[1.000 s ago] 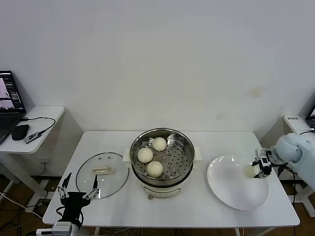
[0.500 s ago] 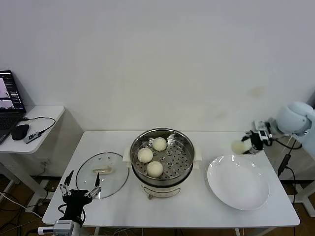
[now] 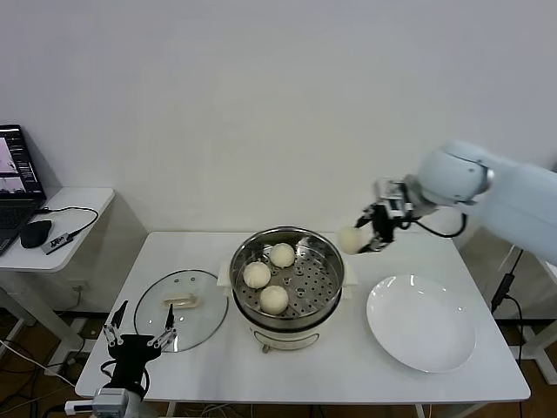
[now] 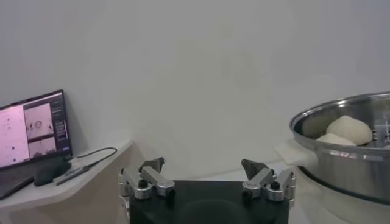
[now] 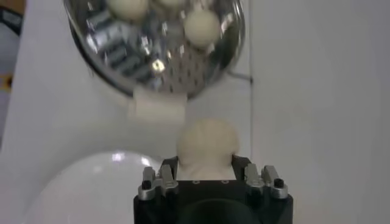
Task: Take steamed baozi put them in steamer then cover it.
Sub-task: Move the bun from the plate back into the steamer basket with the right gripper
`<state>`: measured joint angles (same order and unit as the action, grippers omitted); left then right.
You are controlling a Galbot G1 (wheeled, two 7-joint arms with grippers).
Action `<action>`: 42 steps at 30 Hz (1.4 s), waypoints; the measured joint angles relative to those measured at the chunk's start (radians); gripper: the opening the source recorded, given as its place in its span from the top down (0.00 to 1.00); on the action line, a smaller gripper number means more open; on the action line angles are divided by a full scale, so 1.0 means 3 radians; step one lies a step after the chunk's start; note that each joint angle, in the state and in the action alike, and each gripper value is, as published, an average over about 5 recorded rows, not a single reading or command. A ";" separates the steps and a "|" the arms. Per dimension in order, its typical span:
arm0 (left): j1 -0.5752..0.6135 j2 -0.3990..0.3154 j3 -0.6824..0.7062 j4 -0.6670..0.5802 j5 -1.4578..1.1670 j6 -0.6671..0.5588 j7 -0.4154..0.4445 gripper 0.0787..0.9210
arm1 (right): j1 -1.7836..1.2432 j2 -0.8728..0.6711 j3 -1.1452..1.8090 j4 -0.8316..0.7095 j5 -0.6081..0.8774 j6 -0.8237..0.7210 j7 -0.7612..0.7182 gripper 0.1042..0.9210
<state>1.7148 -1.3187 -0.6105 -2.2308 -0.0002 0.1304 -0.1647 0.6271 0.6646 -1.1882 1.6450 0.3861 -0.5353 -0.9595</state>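
My right gripper (image 3: 361,239) hangs in the air just right of the steamer (image 3: 332,280), shut on a cream-white baozi (image 3: 351,239). The wrist view shows that baozi (image 5: 206,143) squeezed between the jaws, with the steamer (image 5: 116,47) beyond. Three baozi (image 3: 257,274) (image 3: 281,254) (image 3: 274,299) lie on the perforated tray inside the pot. The glass cover (image 3: 182,306) with its white handle lies flat on the table left of the steamer. My left gripper (image 3: 137,329) stands open at the table's front left corner, nothing between its fingers (image 4: 152,178).
A flat white plate (image 3: 421,322) lies bare at the table's right. A side table (image 3: 54,248) at the far left carries a laptop (image 3: 17,181), a mouse and cables. A white wall stands behind the table.
My right gripper has lifted the baozi off the white plate and carried it up and to the left, to beside the steamer's right rim. The left arm has barely moved.
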 measured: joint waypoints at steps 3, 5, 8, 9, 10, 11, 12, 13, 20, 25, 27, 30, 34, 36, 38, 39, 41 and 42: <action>-0.0011 -0.0017 -0.0006 0.0001 0.0005 0.0000 0.0000 0.12 | 0.0013 0.0155 -0.0076 0.0018 0.0129 -0.0134 0.0116 0.43; -0.0023 -0.0030 -0.0008 0.0006 0.0007 -0.0001 0.0000 0.12 | -0.0009 0.0250 -0.0109 0.0020 0.0193 -0.0220 0.0191 0.43; -0.0035 -0.0051 -0.0008 0.0010 0.0009 0.0000 -0.0001 0.12 | -0.0075 0.0380 -0.0148 0.0004 0.0253 -0.0327 0.0294 0.43; -0.0039 -0.0058 -0.0007 0.0010 0.0012 0.0000 -0.0001 0.12 | -0.0101 0.0419 -0.0160 -0.0006 0.0266 -0.0355 0.0325 0.43; -0.0044 -0.0065 -0.0006 0.0008 0.0014 0.0000 -0.0001 0.12 | -0.0129 0.0458 -0.0170 -0.0018 0.0278 -0.0381 0.0355 0.43; -0.0050 -0.0071 -0.0005 0.0005 0.0017 0.0001 -0.0002 0.12 | -0.0158 0.0494 -0.0182 -0.0031 0.0287 -0.0405 0.0383 0.43; -0.0056 -0.0077 -0.0005 0.0001 0.0019 0.0002 -0.0002 0.12 | -0.0187 0.0527 -0.0193 -0.0044 0.0294 -0.0425 0.0408 0.43; -0.0060 -0.0082 -0.0006 -0.0002 0.0021 0.0003 -0.0003 0.12 | -0.0215 0.0559 -0.0205 -0.0057 0.0300 -0.0445 0.0432 0.43; -0.0065 -0.0087 -0.0018 0.0017 0.0020 0.0000 -0.0004 0.12 | -0.0388 0.0734 -0.0245 -0.0145 0.0312 -0.0536 0.0576 0.43; -0.0066 -0.0084 -0.0021 0.0014 0.0018 -0.0001 -0.0004 0.12 | -0.0482 0.0802 -0.0249 -0.0199 0.0288 -0.0574 0.0652 0.43; -0.0067 -0.0084 -0.0017 0.0013 0.0018 -0.0001 -0.0004 0.12 | -0.0511 0.0814 -0.0249 -0.0215 0.0273 -0.0586 0.0675 0.43; -0.0070 -0.0086 -0.0010 0.0014 0.0019 -0.0001 -0.0004 0.12 | -0.0549 0.0824 -0.0246 -0.0231 0.0249 -0.0600 0.0702 0.42; -0.0072 -0.0088 -0.0004 0.0015 0.0019 -0.0001 -0.0004 0.12 | -0.0594 0.0831 -0.0230 -0.0256 0.0219 -0.0611 0.0736 0.42; -0.0072 -0.0087 -0.0003 0.0015 0.0019 -0.0001 -0.0004 0.12 | -0.0616 0.0834 -0.0217 -0.0264 0.0213 -0.0615 0.0753 0.42; -0.0072 -0.0087 -0.0002 0.0014 0.0019 -0.0001 -0.0004 0.12 | -0.0635 0.0835 -0.0202 -0.0267 0.0206 -0.0618 0.0769 0.40; -0.0072 -0.0086 -0.0002 0.0014 0.0019 -0.0001 -0.0004 0.12 | -0.0642 0.0835 -0.0193 -0.0267 0.0203 -0.0620 0.0776 0.38; -0.0070 -0.0087 -0.0003 0.0011 0.0019 -0.0001 -0.0004 0.12 | -0.0651 0.0832 -0.0172 -0.0264 0.0201 -0.0621 0.0791 0.32; -0.0069 -0.0087 -0.0003 0.0009 0.0019 -0.0002 -0.0004 0.12 | -0.0653 0.0828 -0.0160 -0.0261 0.0204 -0.0622 0.0799 0.28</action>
<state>1.6942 -1.3447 -0.6114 -2.2282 0.0055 0.1299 -0.1658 0.4311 0.9130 -1.2362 1.5666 0.4473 -0.7220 -0.7199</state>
